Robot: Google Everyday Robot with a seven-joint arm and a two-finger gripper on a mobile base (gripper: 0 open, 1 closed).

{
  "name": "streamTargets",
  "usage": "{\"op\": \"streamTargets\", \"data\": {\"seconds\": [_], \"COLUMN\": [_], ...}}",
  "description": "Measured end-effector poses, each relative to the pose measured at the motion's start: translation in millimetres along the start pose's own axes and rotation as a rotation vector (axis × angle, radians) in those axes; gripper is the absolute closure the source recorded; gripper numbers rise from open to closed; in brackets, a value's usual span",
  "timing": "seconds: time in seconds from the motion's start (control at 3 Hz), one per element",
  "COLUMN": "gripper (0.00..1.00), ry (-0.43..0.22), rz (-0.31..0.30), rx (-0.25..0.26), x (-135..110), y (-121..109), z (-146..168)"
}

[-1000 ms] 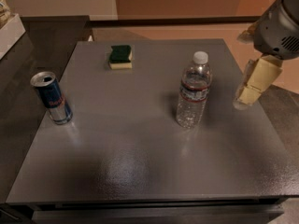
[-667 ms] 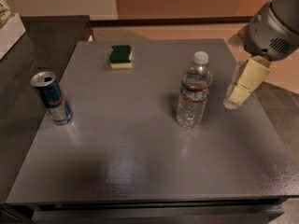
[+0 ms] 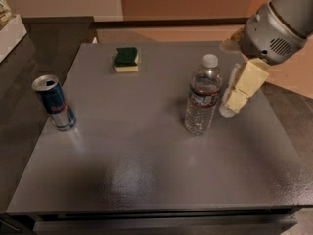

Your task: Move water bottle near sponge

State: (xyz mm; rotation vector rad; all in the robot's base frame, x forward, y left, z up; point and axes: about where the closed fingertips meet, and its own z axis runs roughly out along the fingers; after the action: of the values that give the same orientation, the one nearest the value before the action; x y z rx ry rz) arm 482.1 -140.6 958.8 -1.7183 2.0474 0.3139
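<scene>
The water bottle (image 3: 202, 95) stands upright right of the middle of the grey table (image 3: 146, 146); it is clear and ribbed, with a white cap and a red-and-white label band. The sponge (image 3: 126, 59), dark green over pale yellow, lies at the far side of the table, left of the bottle. My gripper (image 3: 234, 102), with cream-coloured fingers, hangs from the grey arm (image 3: 276, 26) just right of the bottle, at about label height, a small gap away from it. It holds nothing.
A blue-and-silver drink can (image 3: 55, 103) stands upright near the table's left edge. A white object (image 3: 10, 31) sits on the dark counter at far left. The table's right edge lies just beyond the gripper.
My gripper has moved left, from near the table's right edge to close beside the bottle. The bottle, sponge and can have not moved.
</scene>
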Motion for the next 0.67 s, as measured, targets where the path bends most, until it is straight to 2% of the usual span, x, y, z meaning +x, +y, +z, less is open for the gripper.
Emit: {"op": "streamTargets", "data": {"seconds": [0.33, 0.67], "gripper": [0.0, 0.0], "ry": [-0.075, -0.098], "rz": [-0.03, -0.037], "rx": [-0.045, -0.056], "x": [-19.4, -22.9], "y": [11.8, 14.4], "z": [7.6, 11.5]}}
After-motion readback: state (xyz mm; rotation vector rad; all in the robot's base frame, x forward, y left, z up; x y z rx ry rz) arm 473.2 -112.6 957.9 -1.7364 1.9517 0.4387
